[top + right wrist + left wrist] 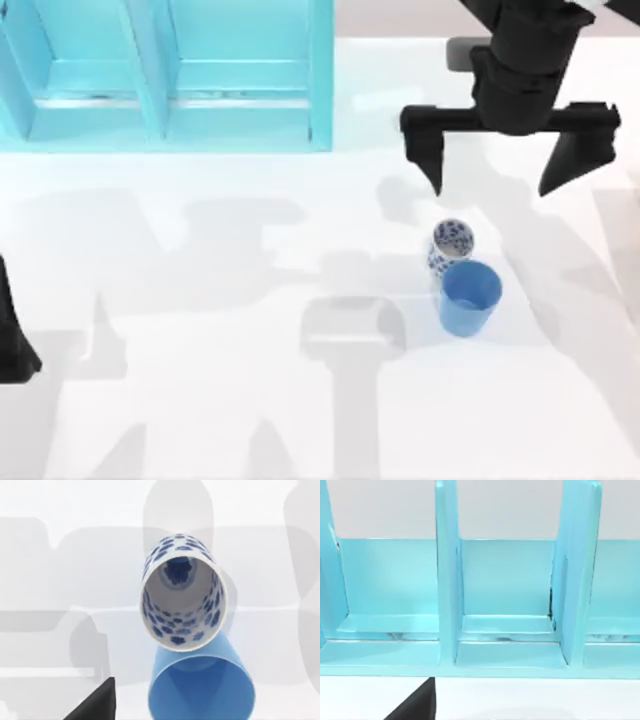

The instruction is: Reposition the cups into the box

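On the white table [200, 420], right of centre, the plain blue tapered cup [469, 297] stands upright, the slimmer white cup with dark blue speckles [450, 243] touching its far side. Beyond them the right gripper [508, 160] hovers, fingers spread wide, holding nothing. The left gripper [12, 340] sits parked at the left edge; I cannot tell its fingers. Far left stands the turquoise compartmented box [170, 75]. No writing is readable.
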Tool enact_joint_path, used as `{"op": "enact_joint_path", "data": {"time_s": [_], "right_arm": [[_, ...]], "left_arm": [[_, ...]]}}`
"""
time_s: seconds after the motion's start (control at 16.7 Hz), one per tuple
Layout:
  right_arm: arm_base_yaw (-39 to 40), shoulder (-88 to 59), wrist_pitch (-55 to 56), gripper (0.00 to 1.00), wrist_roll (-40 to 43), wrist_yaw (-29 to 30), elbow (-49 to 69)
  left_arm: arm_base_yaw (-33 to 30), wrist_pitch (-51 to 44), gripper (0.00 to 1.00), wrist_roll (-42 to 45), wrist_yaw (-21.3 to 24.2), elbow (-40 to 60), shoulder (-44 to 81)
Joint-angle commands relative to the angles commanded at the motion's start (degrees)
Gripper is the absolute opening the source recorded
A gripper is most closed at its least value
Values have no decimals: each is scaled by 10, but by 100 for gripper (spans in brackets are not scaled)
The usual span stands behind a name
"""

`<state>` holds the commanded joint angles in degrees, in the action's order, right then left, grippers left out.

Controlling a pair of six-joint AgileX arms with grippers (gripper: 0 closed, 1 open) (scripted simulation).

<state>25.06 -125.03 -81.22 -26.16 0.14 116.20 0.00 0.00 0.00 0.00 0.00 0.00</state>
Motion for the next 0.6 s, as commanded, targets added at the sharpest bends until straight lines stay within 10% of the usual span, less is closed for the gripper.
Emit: {"op": "enact_joint_path", "data": {"time_s": [0.6], "right_arm": [[-1,-8,65,100,0,0,-62]], "left_arm": [[0,0,100,0,0,0,0]]}}
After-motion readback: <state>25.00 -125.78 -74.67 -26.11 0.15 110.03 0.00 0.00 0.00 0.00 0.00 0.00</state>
